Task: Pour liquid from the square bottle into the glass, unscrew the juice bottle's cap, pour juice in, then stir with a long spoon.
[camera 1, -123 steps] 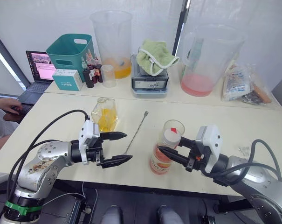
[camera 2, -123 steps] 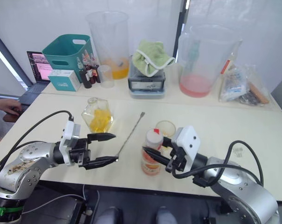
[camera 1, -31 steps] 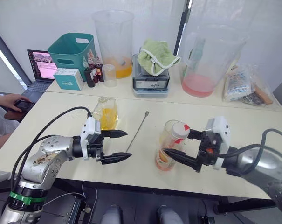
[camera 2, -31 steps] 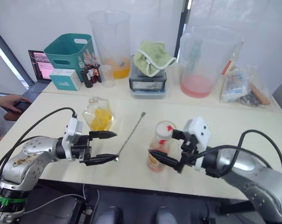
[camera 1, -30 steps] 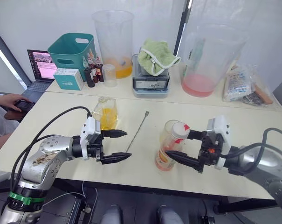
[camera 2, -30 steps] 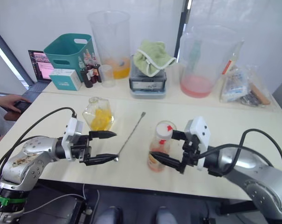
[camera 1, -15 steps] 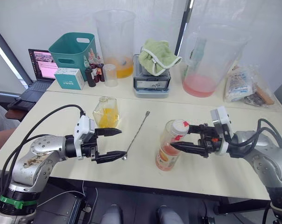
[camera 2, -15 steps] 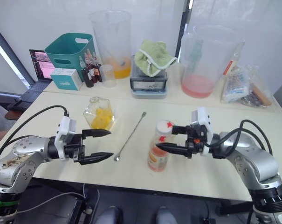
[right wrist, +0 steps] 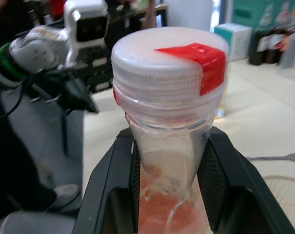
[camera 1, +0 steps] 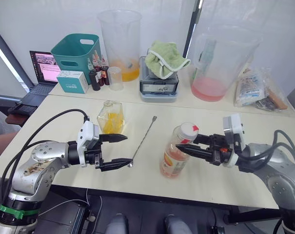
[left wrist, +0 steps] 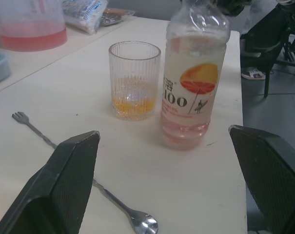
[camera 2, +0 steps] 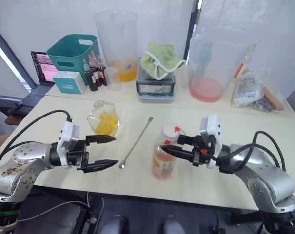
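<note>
The juice bottle [camera 1: 172,158] stands near the table's front edge, leaning with its top toward my right arm. Its white cap [right wrist: 169,58] with a red mark is on. My right gripper [camera 1: 182,144] is shut on the bottle's neck just under the cap, one finger [right wrist: 110,195] on each side. The glass [left wrist: 135,80], with a little orange liquid in its bottom, stands right behind the bottle. The long spoon [camera 1: 143,139] lies flat on the table between my arms. The square bottle [camera 1: 110,117] sits further back on the left. My left gripper [camera 1: 119,150] hovers open beside the spoon's bowl, holding nothing.
Along the back stand two huge pitchers [camera 1: 119,44] [camera 1: 220,61], a green cloth [camera 1: 166,57] on a scale, a teal basket [camera 1: 75,53], dark dropper bottles [camera 1: 96,73], a measuring cup [camera 1: 114,78], a laptop [camera 1: 40,78] and bags [camera 1: 257,87].
My right gripper's fingers have closed in on the juice bottle's neck, and the bottle has tipped and shifted slightly right. The left arm has stayed still.
</note>
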